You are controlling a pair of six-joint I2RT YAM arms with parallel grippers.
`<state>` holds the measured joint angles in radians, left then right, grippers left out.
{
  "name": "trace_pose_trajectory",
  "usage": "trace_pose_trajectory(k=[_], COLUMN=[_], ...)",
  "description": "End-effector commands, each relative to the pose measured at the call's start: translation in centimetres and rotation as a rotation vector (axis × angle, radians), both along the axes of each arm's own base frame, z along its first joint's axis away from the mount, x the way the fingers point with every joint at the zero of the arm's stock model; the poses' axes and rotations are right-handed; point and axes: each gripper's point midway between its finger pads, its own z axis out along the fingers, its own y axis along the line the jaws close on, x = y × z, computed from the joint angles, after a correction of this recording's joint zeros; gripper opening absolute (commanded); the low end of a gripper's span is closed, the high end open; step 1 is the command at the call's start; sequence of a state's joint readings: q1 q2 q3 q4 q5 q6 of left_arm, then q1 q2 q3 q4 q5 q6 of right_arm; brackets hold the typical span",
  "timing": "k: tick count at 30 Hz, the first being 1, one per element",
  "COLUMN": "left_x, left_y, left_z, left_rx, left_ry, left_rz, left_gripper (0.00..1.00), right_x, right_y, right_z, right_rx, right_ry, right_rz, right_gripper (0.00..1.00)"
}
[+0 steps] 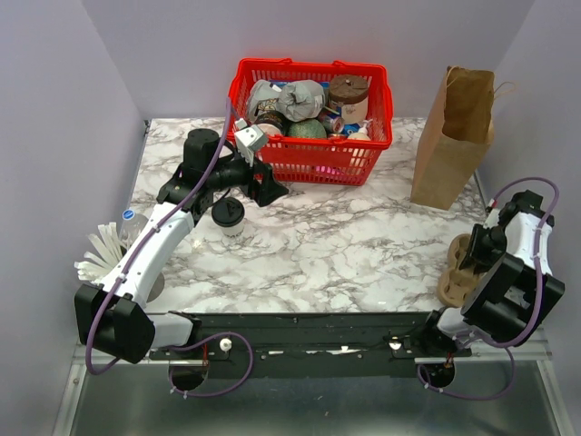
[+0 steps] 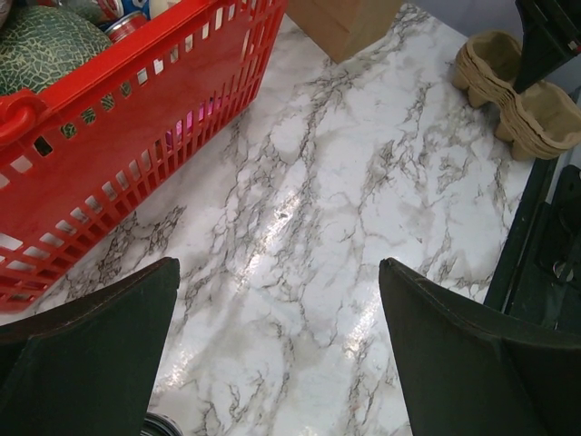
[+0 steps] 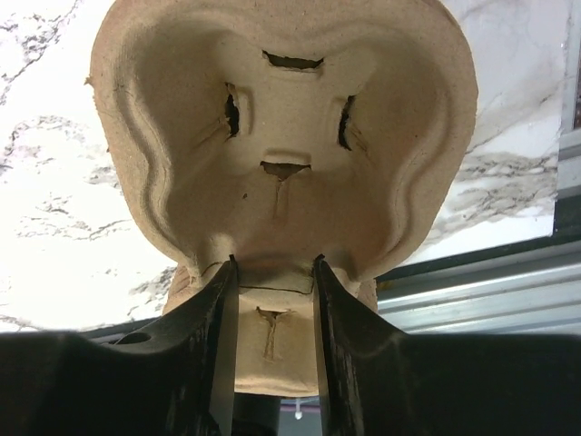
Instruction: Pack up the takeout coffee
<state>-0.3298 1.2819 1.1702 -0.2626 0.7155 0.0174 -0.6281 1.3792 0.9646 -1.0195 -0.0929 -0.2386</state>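
On the grey-veined white marble tabletop [image 1: 345, 245], the small white paper coffee cup [image 1: 228, 216] with its round black lid stood upright, near the left front corner of the red plastic basket [image 1: 313, 159]. Bare marble ran from it rightward to the brown paper bag [image 1: 451, 136]. The left gripper [image 1: 266, 188] hung between cup and basket wall, its jaws spread wide and empty. By the right edge, the right gripper [image 3: 272, 272] pinched the waist of a tan moulded-pulp cup carrier [image 3: 281, 163].

A robot test booth. Plain lilac walls [image 1: 182, 54] box in a marble-print table [image 1: 345, 245], with two arms [image 1: 154, 245] bolted to a rail [image 1: 318, 350] at the bottom.
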Motion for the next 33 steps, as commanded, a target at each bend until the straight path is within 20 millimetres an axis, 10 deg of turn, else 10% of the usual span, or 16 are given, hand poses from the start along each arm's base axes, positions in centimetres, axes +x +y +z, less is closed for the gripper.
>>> trace_pose_trajectory(k=[1, 11, 33], left_x=[0.3, 0.5, 0.2], left_y=[-0.1, -0.4, 0.5], left_z=[0.3, 0.5, 0.8], left_rx=[-0.006, -0.016, 0.036], left_ry=[-0.023, -0.027, -0.084], left_rz=[0.005, -0.002, 0.014], left_gripper=[0.98, 0.98, 0.98], right_x=[0.5, 0.9, 1.3], right_y=[-0.1, -0.1, 2.2], right_z=[2.4, 4.1, 3.9], right_rx=[-0.010, -0.006, 0.029], right_ry=[-0.043, -0.062, -0.214], right_rz=[0.009, 0.057, 0.586], right_gripper=[0.27, 0.01, 0.08])
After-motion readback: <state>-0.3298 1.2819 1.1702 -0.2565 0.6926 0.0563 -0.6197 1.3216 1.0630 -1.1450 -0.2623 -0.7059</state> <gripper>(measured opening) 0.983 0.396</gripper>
